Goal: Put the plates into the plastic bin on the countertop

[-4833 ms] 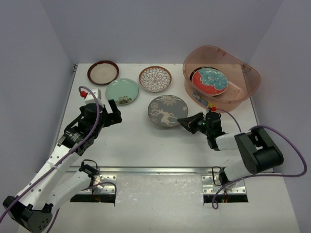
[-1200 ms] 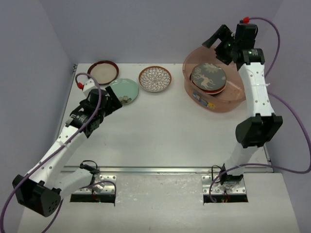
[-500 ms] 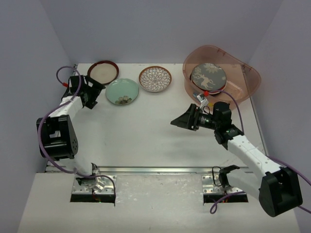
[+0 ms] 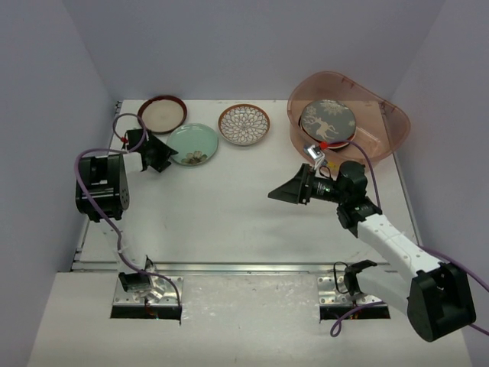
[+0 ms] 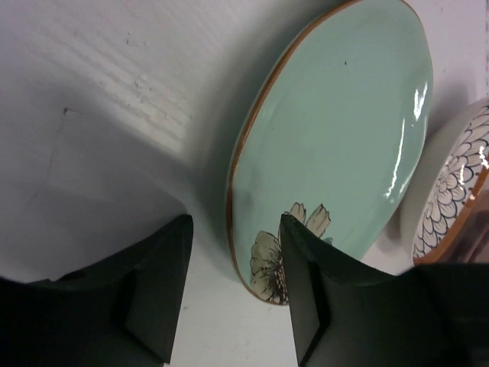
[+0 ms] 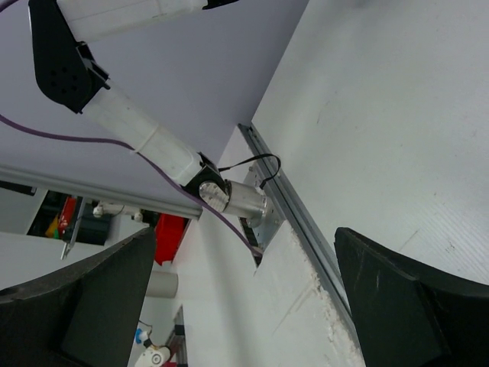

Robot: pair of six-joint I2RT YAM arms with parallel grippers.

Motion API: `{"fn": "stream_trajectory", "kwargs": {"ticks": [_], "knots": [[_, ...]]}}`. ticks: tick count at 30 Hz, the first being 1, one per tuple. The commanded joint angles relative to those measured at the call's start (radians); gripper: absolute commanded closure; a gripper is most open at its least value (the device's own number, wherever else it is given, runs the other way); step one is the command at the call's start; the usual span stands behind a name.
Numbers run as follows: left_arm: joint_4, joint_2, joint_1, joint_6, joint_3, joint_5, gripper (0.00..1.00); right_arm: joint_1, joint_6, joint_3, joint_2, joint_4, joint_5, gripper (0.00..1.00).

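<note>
Three plates lie on the countertop (image 4: 229,218): a mint green plate (image 4: 192,144), a dark-rimmed cream plate (image 4: 162,113) and a brown lattice plate (image 4: 244,124). The grey deer plate (image 4: 328,120) lies on top inside the plastic bin (image 4: 382,145). My left gripper (image 4: 158,154) is at the mint plate's left rim. In the left wrist view the mint plate (image 5: 336,138) has its rim between the partly closed jaws of the left gripper (image 5: 235,237), with a gap left at the outer finger. My right gripper (image 4: 289,191) hovers open and empty mid-table.
A metal rail (image 4: 244,266) runs along the table's front edge; the right wrist view shows that rail (image 6: 306,222) between the wide fingers of the right gripper (image 6: 244,237). Grey walls close in the left, back and right sides. The lattice plate (image 5: 451,191) sits just beyond the mint one.
My left gripper has slid right to the mint plate's rim and its jaws have narrowed around it. The right arm, back from over the bin, has hardly moved in the last half second.
</note>
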Motion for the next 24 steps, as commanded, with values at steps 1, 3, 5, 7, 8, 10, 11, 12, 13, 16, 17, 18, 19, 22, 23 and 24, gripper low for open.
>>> {"fn": "stream_trajectory", "kwargs": {"ticks": [1, 3, 5, 7, 8, 10, 11, 12, 13, 16, 17, 18, 19, 22, 23, 24], "knots": [[0.035, 0.067, -0.011, 0.016, 0.013, -0.012, 0.56, -0.003, -0.047, 0.035, -0.018, 0.012, 0.018, 0.01], [0.053, 0.092, -0.01, 0.01, 0.006, -0.006, 0.6, -0.004, -0.051, 0.033, -0.018, 0.011, 0.025, 0.01], [0.066, 0.105, -0.01, 0.001, -0.002, 0.004, 0.65, -0.003, -0.051, 0.03, -0.019, 0.009, 0.031, 0.01], [0.076, 0.109, -0.009, -0.018, -0.017, -0.005, 0.9, -0.003, -0.052, 0.026, -0.022, 0.006, 0.038, 0.01], [0.085, 0.103, -0.009, -0.026, -0.036, -0.013, 0.98, -0.003, -0.054, 0.024, -0.024, 0.004, 0.042, 0.01], [0.1, 0.077, -0.009, -0.036, -0.081, -0.036, 1.0, -0.004, -0.061, 0.024, -0.025, -0.002, 0.048, 0.01], [0.095, 0.044, -0.008, -0.044, -0.111, -0.06, 1.0, -0.003, -0.066, 0.025, -0.022, -0.008, 0.055, 0.01], [0.091, -0.007, -0.008, -0.049, -0.137, -0.079, 1.0, -0.003, -0.069, 0.027, -0.017, -0.013, 0.06, 0.01], [0.096, -0.053, -0.008, -0.058, -0.178, -0.095, 1.0, -0.003, -0.073, 0.029, -0.007, -0.014, 0.064, 0.01], [0.139, -0.206, -0.011, -0.086, -0.316, -0.116, 1.0, -0.003, -0.08, 0.042, 0.048, 0.008, 0.058, 0.01], [0.16, -0.258, -0.011, -0.093, -0.328, -0.106, 1.0, -0.003, -0.073, 0.047, 0.073, 0.021, 0.039, 0.01], [0.216, -0.347, -0.012, -0.098, -0.398, -0.069, 1.0, -0.004, -0.032, 0.052, 0.108, 0.095, -0.006, 0.01], [0.269, -0.423, -0.016, -0.105, -0.469, -0.032, 1.0, -0.004, 0.017, 0.058, 0.161, 0.179, -0.043, 0.01], [0.42, -0.577, -0.039, -0.127, -0.608, 0.107, 1.0, 0.0, 0.136, 0.103, 0.342, 0.35, -0.095, 0.01], [0.432, -0.592, -0.056, -0.137, -0.635, 0.129, 1.0, 0.003, 0.113, 0.127, 0.395, 0.304, -0.082, 0.01], [0.465, -0.631, -0.089, -0.151, -0.661, 0.189, 1.0, 0.011, 0.039, 0.194, 0.451, 0.176, -0.049, 0.01]]}}
